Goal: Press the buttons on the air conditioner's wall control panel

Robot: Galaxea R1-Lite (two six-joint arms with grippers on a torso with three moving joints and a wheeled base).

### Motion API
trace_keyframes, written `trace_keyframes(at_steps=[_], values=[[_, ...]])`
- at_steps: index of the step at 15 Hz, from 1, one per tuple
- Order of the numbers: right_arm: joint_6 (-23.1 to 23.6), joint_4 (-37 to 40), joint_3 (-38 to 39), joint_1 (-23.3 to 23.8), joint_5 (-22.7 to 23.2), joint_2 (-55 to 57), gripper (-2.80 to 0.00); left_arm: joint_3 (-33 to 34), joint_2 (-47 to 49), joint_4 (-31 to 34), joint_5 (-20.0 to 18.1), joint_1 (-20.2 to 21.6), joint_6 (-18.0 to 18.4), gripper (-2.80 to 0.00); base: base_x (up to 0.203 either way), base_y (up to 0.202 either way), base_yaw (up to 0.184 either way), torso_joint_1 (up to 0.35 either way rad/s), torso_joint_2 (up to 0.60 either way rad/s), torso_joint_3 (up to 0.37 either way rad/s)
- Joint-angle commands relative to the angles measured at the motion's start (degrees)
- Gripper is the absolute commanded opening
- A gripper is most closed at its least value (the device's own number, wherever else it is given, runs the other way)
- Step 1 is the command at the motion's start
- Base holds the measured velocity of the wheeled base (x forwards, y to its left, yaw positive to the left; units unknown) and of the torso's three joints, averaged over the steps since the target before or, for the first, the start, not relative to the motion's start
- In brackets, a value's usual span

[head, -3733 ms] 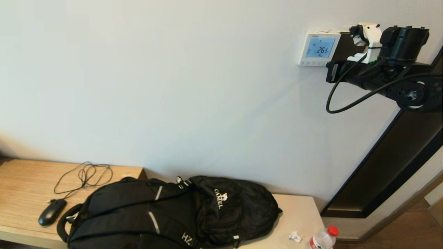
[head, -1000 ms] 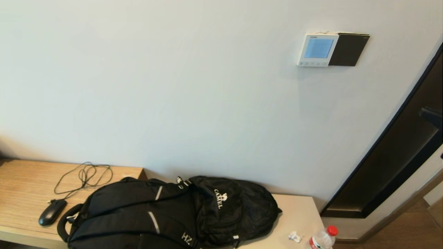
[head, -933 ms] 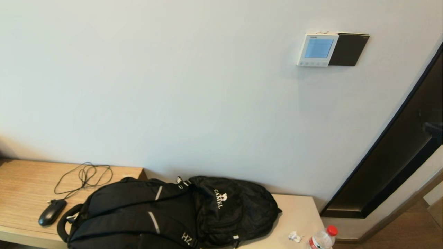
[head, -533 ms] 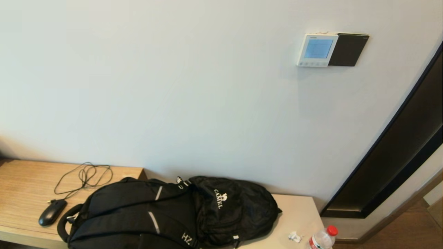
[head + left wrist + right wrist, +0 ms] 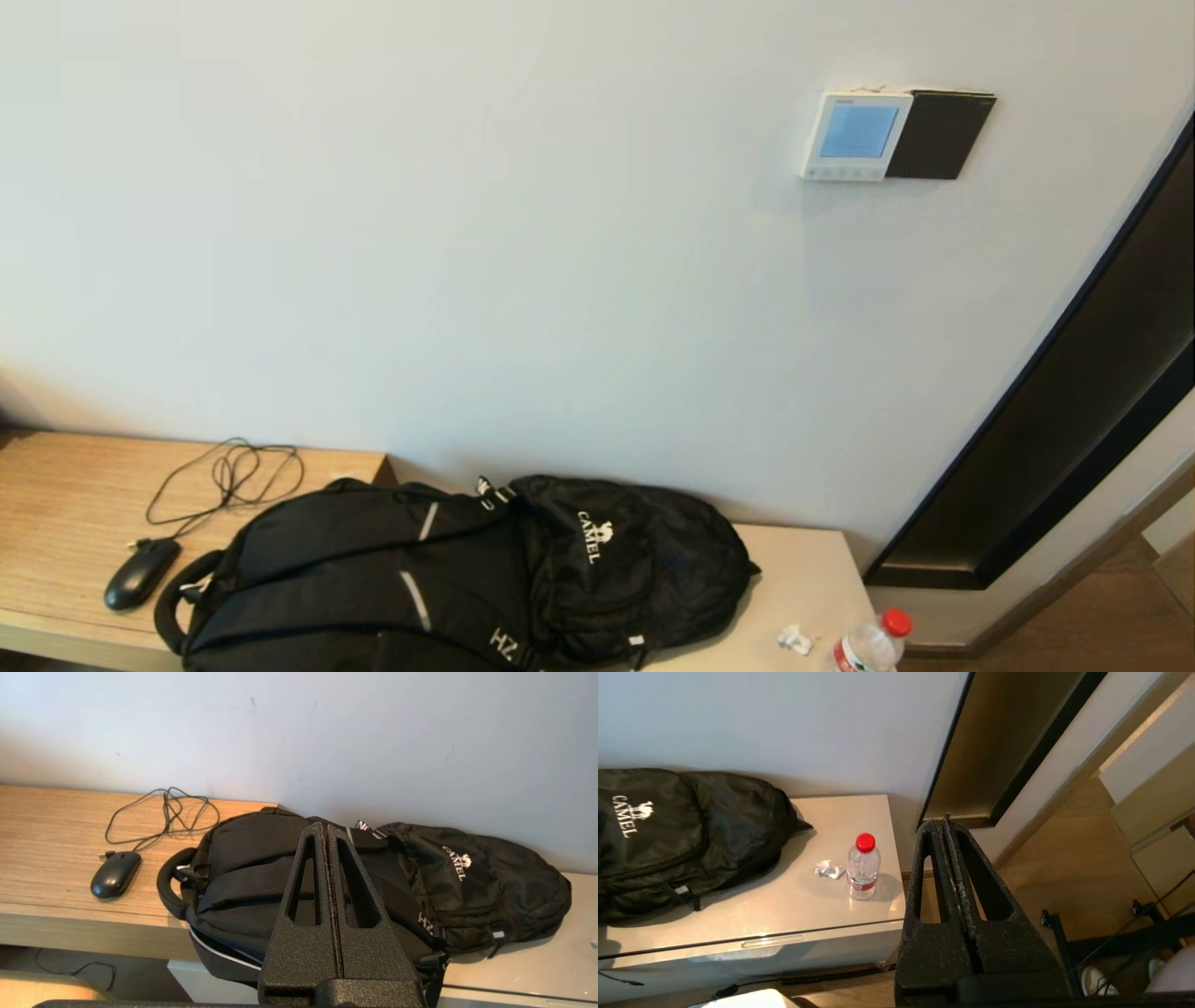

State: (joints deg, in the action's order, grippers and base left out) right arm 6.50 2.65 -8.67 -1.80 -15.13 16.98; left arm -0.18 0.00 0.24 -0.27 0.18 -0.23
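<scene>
The white wall control panel point(image 5: 856, 133) hangs high on the wall at the right, its screen plain light blue with no digits showing. Its row of tiny pale buttons point(image 5: 842, 172) runs along the bottom edge. Neither arm shows in the head view. My left gripper point(image 5: 324, 828) is shut and empty, low in front of the black backpack. My right gripper point(image 5: 944, 822) is shut and empty, low beside the cabinet's right end, far below the panel.
A dark square plate point(image 5: 939, 134) adjoins the panel's right side. A black backpack point(image 5: 467, 574), a mouse point(image 5: 140, 571) with cable, a water bottle point(image 5: 868, 644) and a paper scrap point(image 5: 795, 638) lie on the desk and cabinet. A dark frame point(image 5: 1055, 439) slants at right.
The right arm, which was at the panel 3.7 s ago, dropped down the right edge and left the head view. The screen's digits went out.
</scene>
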Motion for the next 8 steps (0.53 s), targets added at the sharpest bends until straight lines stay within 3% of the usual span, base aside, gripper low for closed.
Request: trace_keyframes(at_steps=[1, 3, 8], values=[[0.01, -0.02, 3.10, 0.91, 0.24, -4.50, -2.80, 0.01, -0.09, 0.02, 0.00, -0.01, -0.03, -2.80, 0.000, 0.000, 0.000, 0.000, 0.00, 0.000], [-0.12, 0.30, 4.54, 1.45, 1.71, -7.97, -2.80, 0.01, -0.09, 0.02, 0.00, 0.02, -0.03, -2.80, 0.000, 0.000, 0.000, 0.000, 0.00, 0.000], [-0.58, -0.09, 5.71, 1.63, 11.39, -16.69, -2.80, 0.01, -0.09, 0.02, 0.00, 0.06, -0.03, -2.80, 0.000, 0.000, 0.000, 0.000, 0.00, 0.000]])
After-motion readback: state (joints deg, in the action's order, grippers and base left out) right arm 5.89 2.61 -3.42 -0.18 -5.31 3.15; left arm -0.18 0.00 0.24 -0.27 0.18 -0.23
